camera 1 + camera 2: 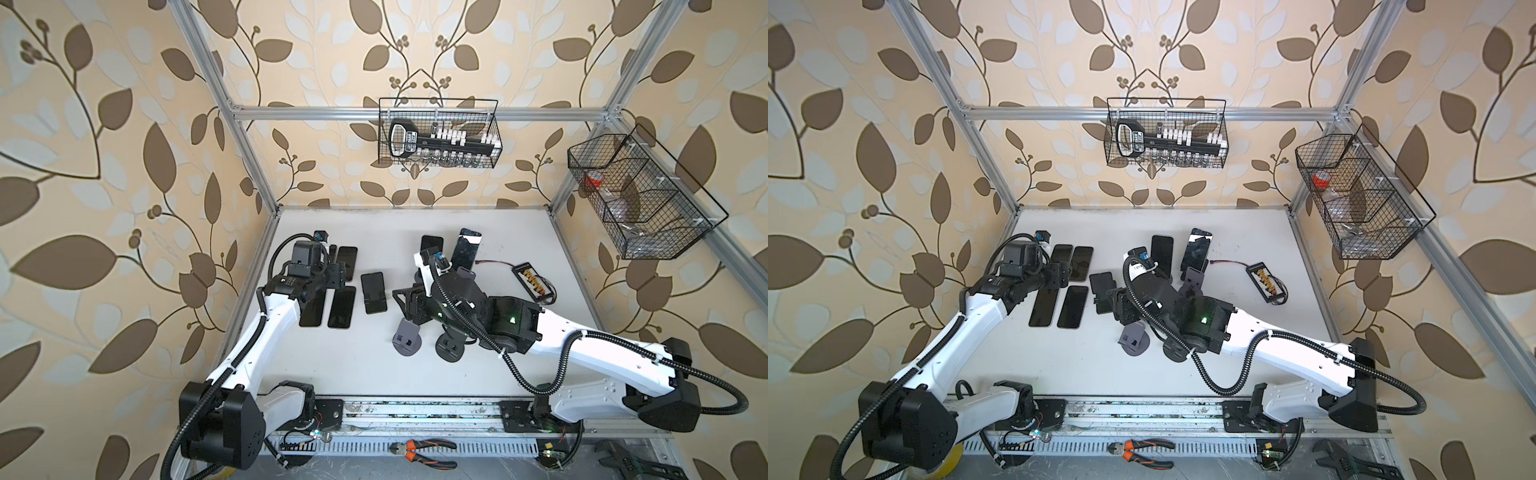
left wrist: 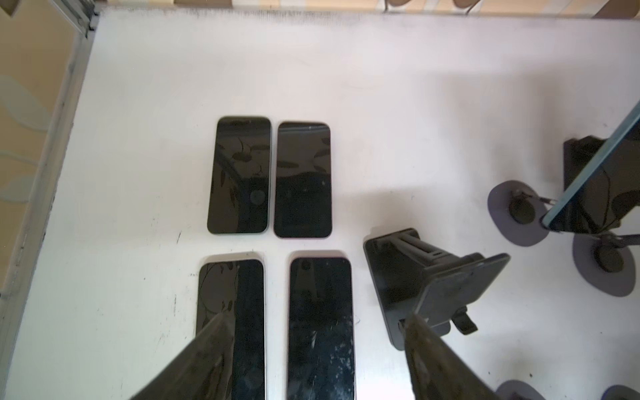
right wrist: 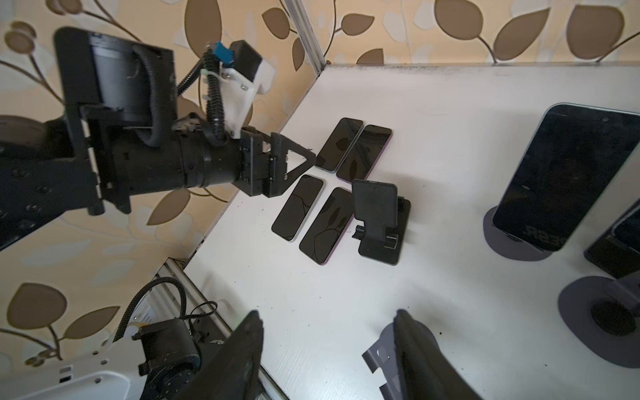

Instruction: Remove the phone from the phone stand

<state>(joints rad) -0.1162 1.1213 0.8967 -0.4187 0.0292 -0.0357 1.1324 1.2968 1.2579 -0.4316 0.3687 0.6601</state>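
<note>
Two dark phones stand upright in stands at the back of the white table, one (image 1: 468, 249) on a grey round-based phone stand (image 3: 512, 247) and one (image 1: 431, 248) beside it. In the right wrist view the nearer phone (image 3: 568, 173) leans on that stand. My right gripper (image 3: 327, 318) is open and holds nothing; it hovers high in front of these phones, next to an empty grey stand (image 3: 384, 353). My left gripper (image 2: 315, 325) is open over several phones (image 2: 239, 173) lying flat at the left. An empty black stand (image 1: 374, 293) sits between the two grippers.
Two empty grey stands (image 1: 407, 338) (image 1: 451, 347) sit under the right arm. A small board with wires (image 1: 534, 282) lies at the right. Wire baskets (image 1: 440, 133) (image 1: 640, 195) hang on the frame. Pliers (image 1: 424, 451) lie on the front rail.
</note>
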